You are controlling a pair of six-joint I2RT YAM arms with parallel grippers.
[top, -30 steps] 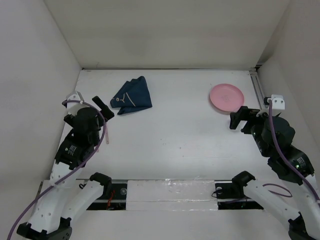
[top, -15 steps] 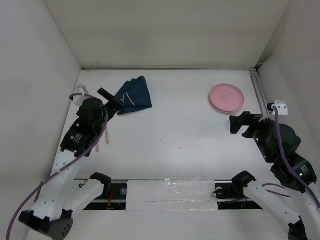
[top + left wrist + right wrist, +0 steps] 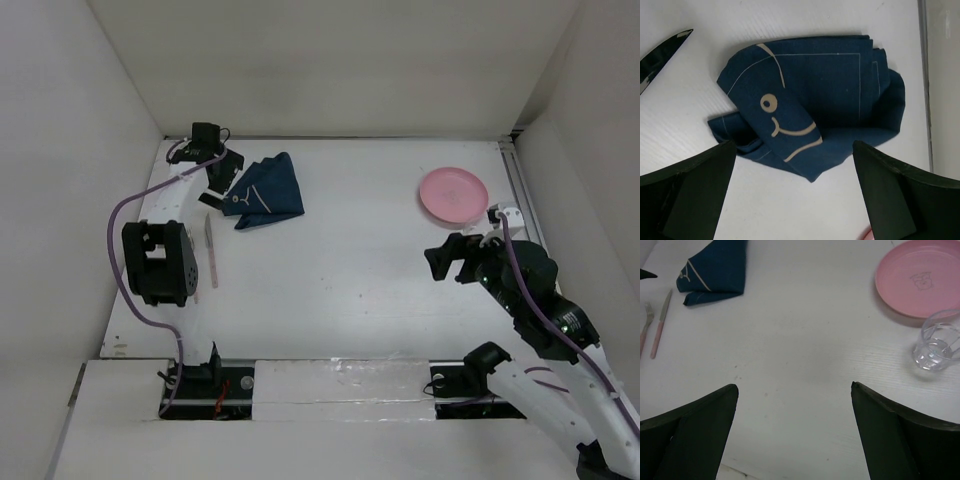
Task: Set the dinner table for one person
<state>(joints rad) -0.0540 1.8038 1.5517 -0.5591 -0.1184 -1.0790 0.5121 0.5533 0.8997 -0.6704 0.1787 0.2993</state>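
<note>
White walls close in the back and both sides of the large flat matte white rectangular dinner table (image 3: pixel 340 270), which fills the floor of the enclosure. It lies level, face up, with its far edge against the back wall. In the top view its long axis appears to run left to right.

A crumpled navy cloth placemat with a tan fish drawing (image 3: pixel 815 110) lies near the far left corner. The left gripper (image 3: pixel 795 200) hangs over it with its fingers spread wide, grasping nothing. They do not touch the cloth.

A thin pink-handled knife (image 3: pixel 660 325) and a pink-handled fork (image 3: pixel 645 322) lie side by side near the left edge, nearer the arms than the placemat.

A round pink plastic plate (image 3: pixel 920 282) sits far right, with a small clear drinking glass (image 3: pixel 936 345) just beside its near rim. The right gripper (image 3: pixel 795 435) hovers over bare tabletop with its fingers wide apart and empty.
</note>
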